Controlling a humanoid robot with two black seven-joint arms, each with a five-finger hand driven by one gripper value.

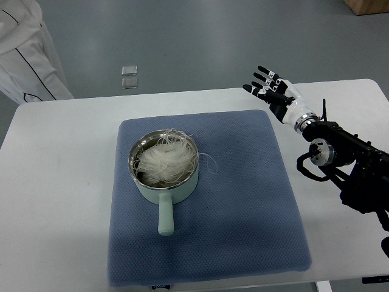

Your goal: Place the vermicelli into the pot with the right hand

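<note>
A pale green pot (165, 185) with a short handle pointing toward me stands on the blue mat (243, 201), left of its middle. A white tangle of vermicelli (165, 159) fills the pot, with a few strands hanging over the rim on the right. My right hand (267, 86) hovers above the table at the mat's far right corner, well away from the pot, fingers spread and holding nothing. The left arm does not show.
The mat lies on a white table (61, 182). A person in white clothing (24, 48) stands at the far left corner. Two small clear squares (129, 76) lie on the grey floor beyond the table.
</note>
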